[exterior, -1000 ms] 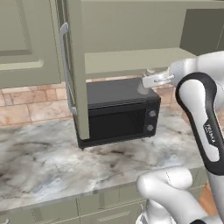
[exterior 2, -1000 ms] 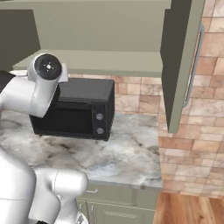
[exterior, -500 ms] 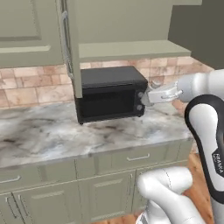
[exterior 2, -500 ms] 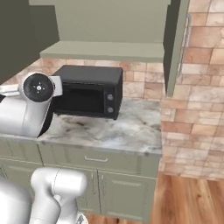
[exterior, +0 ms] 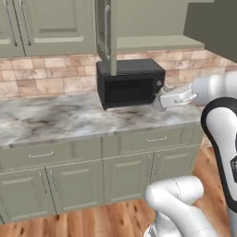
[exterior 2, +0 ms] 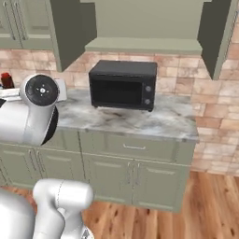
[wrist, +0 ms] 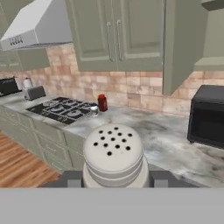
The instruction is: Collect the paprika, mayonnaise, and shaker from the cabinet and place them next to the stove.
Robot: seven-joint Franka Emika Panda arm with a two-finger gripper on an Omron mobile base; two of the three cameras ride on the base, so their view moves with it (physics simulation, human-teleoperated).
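My gripper (wrist: 114, 177) is shut on the shaker (wrist: 113, 151), a white cylinder whose domed top has small holes; it stands large and upright between the fingers. Far ahead lies the black stove (wrist: 61, 108). The paprika (wrist: 102, 103), dark red with a red cap, stands on the counter at the stove's right edge. A small pale jar beside it may be the mayonnaise (wrist: 93, 109); it is too small to be sure. In the left base view the gripper (exterior: 159, 101) hangs in front of the microwave's right end. The cabinet (exterior: 152, 28) stands open above.
A black microwave (exterior: 129, 82) sits on the marble counter (exterior: 55, 118) under the open cabinet, whose door (exterior: 105, 30) juts out. A toaster (wrist: 33, 92) and a range hood (wrist: 37, 24) are by the stove. Drawers and doors (exterior 2: 135, 170) line the counter's front.
The whole scene has shifted and shrunk: the base has backed away from the counter and turned. The gripper stays shut on the shaker and has come down from shelf height to microwave height.
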